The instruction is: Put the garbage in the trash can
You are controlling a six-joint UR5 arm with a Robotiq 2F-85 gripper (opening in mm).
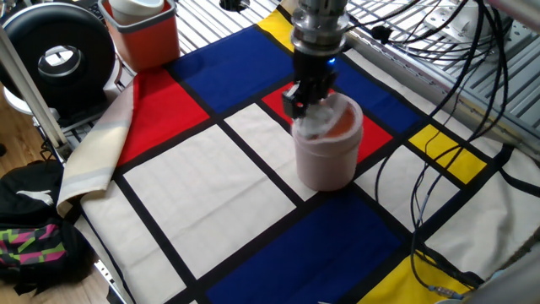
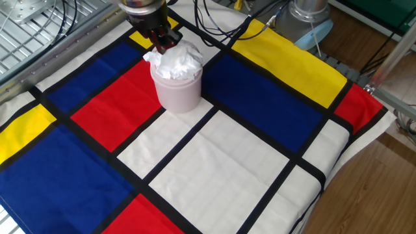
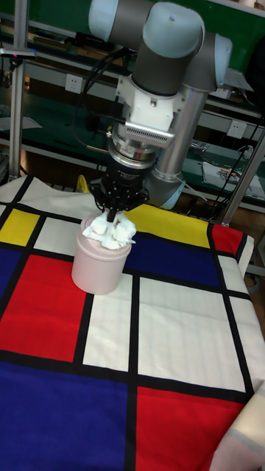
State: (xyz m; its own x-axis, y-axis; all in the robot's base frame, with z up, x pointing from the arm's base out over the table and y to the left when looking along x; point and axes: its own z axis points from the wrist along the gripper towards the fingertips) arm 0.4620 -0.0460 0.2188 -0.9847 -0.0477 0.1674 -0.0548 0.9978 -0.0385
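The trash can (image 2: 177,91) is a small pale pink cylinder standing on the red and white squares of the cloth, also seen in the tall fixed view (image 3: 99,265) and as the trash can (image 1: 329,156). The garbage (image 2: 175,62), a crumpled white tissue wad, fills the can's mouth and bulges above its rim, also visible as the garbage (image 3: 110,229). My gripper (image 2: 162,40) hangs just above the wad at its far-left side, and the gripper (image 3: 118,213) has its fingertips at the tissue's top. The fingers look close together; whether they pinch tissue is unclear.
A red-orange square bin (image 1: 143,34) with a white insert stands at the cloth's far corner. Black cables (image 1: 439,169) trail over the yellow and white squares beside the can. A black round case (image 1: 55,55) and a bag (image 1: 29,236) lie off the table.
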